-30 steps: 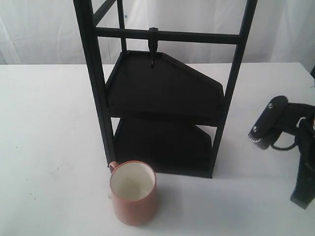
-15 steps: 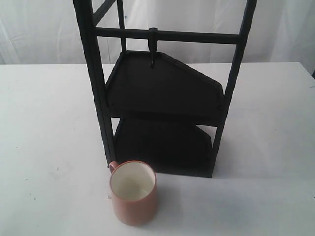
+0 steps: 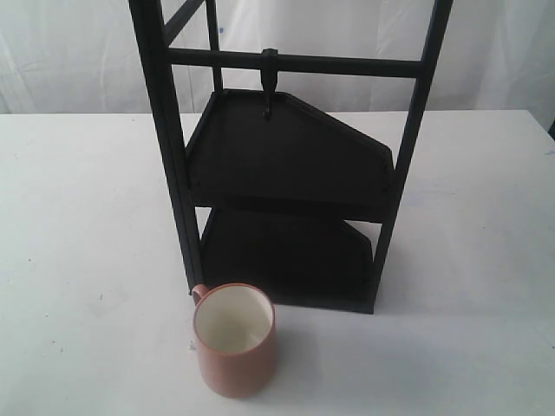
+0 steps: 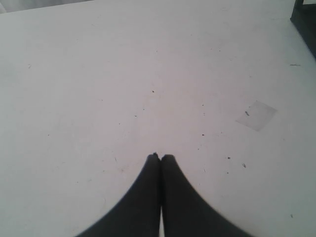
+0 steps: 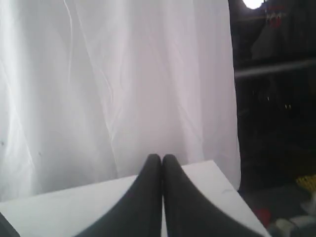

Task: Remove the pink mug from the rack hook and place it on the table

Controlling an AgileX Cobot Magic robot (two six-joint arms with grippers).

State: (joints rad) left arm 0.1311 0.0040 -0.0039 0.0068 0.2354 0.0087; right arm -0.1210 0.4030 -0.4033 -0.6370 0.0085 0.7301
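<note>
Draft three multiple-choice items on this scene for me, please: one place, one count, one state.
1. Where is the pink mug? A. Hanging in the air. B. On the floor. C. On the table, before the rack.
2. How many shelves has the rack? A. One. B. Two. C. Three.
3. How is the left pincer? A. Shut, empty. B. Open. C. Gripping the mug.
Answers: C, it stands upright on the white top; B, one shelf shows above another; A, it is closed tight over bare table.
</note>
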